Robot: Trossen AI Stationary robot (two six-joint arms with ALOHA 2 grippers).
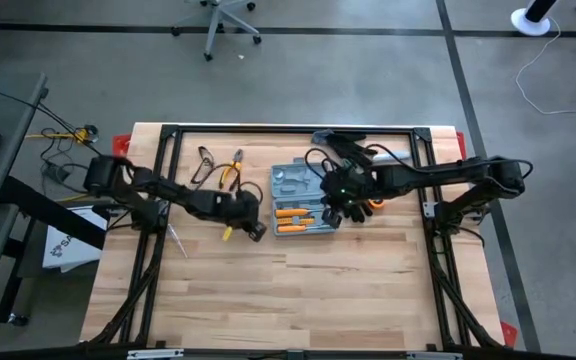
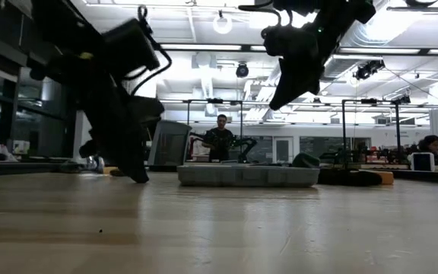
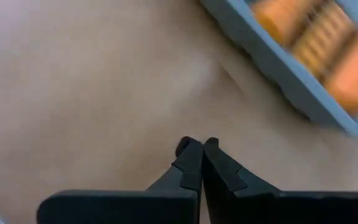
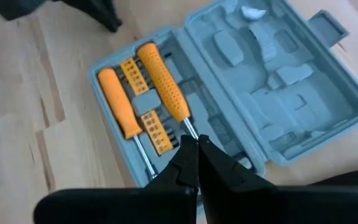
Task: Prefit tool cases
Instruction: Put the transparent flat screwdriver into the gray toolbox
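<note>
While both arms reach in toward mid-table from opposite sides in the high view, I note the left gripper (image 1: 255, 229) low over bare wood, just left of the tool case (image 1: 303, 198), fingers pressed together and holding nothing. My left wrist view confirms it: the two dark fingertips (image 3: 194, 155) meet over pale wood, the case's grey-blue edge (image 3: 278, 68) off at upper right.

The right gripper (image 1: 333, 205) hangs over the case's right side, likewise pinched closed and empty; in the right wrist view its tips (image 4: 194, 152) sit above the tray half.

The case lies open and flat at centre of the high frame, slightly below the middle. It is moulded grey-blue plastic with rounded corners. One half carries two screwdrivers with orange, dimpled handles (image 4: 163, 74) and strips of orange bits (image 4: 135, 76); the other half shows empty shaped recesses (image 4: 278, 81).

Around it: pliers with yellow grips (image 1: 232, 168) at upper left of the case, a thin silvery tool (image 1: 177, 237) near the left arm, and dark items with orange (image 1: 368, 205) at the case's right, partly hidden by the right arm. The table (image 1: 288, 300) is light, planked wood. In the low view a person (image 2: 220, 133) stands far behind.
</note>
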